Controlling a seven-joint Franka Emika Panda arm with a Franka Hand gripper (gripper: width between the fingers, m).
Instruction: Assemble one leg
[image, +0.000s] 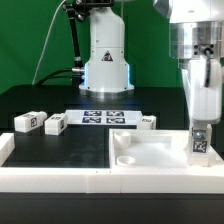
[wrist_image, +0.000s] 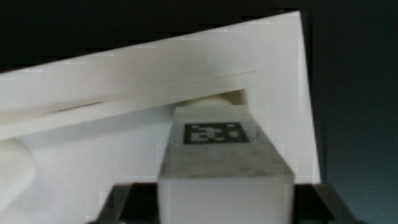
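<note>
1 leg (image: 200, 138) is held upright, clamped in the gripper (image: 199, 118) jaws over the tray (image: 150, 160); its lower end is hidden, contact can't be confirmed; 3 legs (image: 56, 122) are left on the table (image: 40, 100)

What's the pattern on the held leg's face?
A black-and-white square tag on the white leg, clearest in the wrist view; the claw grips it.

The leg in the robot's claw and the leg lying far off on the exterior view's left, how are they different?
The held leg stands upright, clamped in the gripper over the white tray piece. The far leg lies on its side on the black table, with nothing touching it. Both are white square posts with black-and-white tags.
</note>
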